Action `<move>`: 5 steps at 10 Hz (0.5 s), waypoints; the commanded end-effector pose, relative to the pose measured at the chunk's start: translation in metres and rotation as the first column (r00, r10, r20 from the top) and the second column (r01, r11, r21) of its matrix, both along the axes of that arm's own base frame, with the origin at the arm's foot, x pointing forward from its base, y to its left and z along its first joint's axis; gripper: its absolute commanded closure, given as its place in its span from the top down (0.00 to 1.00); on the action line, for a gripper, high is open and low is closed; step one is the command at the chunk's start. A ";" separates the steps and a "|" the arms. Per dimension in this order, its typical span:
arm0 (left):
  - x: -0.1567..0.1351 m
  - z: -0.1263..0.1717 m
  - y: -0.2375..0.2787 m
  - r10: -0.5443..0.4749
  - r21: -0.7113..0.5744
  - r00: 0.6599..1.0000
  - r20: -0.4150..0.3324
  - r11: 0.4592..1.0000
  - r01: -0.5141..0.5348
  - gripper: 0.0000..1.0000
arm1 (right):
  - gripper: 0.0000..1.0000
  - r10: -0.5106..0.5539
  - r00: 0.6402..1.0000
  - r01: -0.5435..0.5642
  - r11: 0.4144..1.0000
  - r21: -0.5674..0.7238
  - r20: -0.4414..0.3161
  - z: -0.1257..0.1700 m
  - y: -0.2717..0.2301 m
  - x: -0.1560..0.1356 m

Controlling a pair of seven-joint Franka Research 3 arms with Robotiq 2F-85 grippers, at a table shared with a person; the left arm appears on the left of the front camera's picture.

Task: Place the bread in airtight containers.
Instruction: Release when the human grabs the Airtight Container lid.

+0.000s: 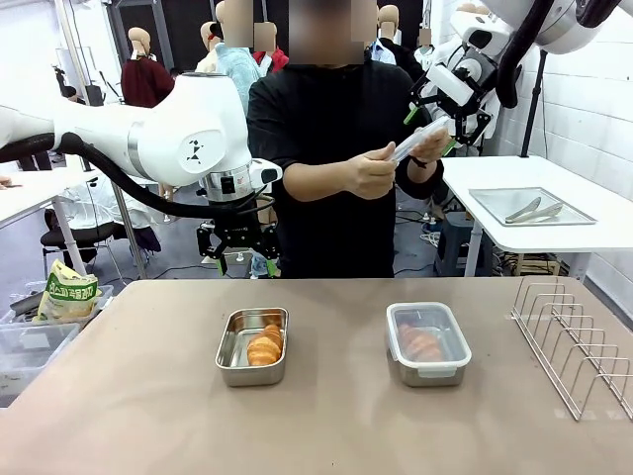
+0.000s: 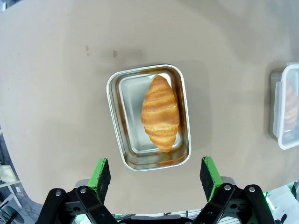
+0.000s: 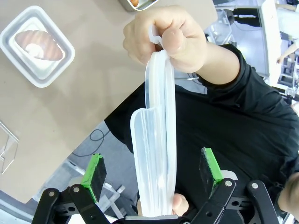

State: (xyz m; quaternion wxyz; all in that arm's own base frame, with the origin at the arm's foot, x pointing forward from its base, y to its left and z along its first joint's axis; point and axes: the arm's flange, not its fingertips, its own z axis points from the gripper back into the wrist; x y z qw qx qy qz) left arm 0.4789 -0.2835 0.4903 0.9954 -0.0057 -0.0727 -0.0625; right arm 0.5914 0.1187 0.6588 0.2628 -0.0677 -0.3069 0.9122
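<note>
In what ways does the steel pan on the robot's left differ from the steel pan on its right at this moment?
The left pan has no lid, while the right pan has a clear-white lid snapped on it. The croissant in the left pan shows plainly, golden-brown; the one in the right pan shows only dimly through the lid. The open left gripper hangs above the left pan; no gripper is near the right pan. Both are small, shiny, rectangular, and hold one croissant.

Bare table point(image 1: 148, 396) stretches across the lower left and centre foreground of the front view. A wire rack point(image 1: 579, 341) blocks the right edge. The open pan point(image 1: 252, 346) and lidded pan point(image 1: 427, 342) sit mid-frame, a clear gap between them. Above, the person's hands point(image 1: 374, 170) occupy the upper centre.
</note>
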 end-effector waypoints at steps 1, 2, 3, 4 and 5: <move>0.000 0.001 0.000 -0.001 -0.002 1.000 0.005 1.000 0.001 1.00 | 1.00 0.002 1.000 -0.002 1.000 0.009 0.006 0.001 -0.001 0.000; 0.000 0.001 0.000 -0.001 -0.002 1.000 0.005 1.000 0.001 1.00 | 1.00 0.002 1.000 -0.002 1.000 0.009 0.006 0.001 -0.001 0.000; 0.000 0.001 0.000 -0.001 -0.002 1.000 0.005 1.000 0.001 1.00 | 1.00 0.002 1.000 -0.002 1.000 0.009 0.006 0.001 -0.001 0.000; 0.000 0.001 0.000 -0.001 -0.002 1.000 0.005 1.000 0.001 1.00 | 1.00 0.002 1.000 -0.002 1.000 0.009 0.006 0.001 -0.001 0.000; 0.000 0.001 0.000 -0.001 -0.002 1.000 0.005 1.000 0.001 1.00 | 1.00 0.002 1.000 -0.002 1.000 0.009 0.006 0.001 -0.001 0.000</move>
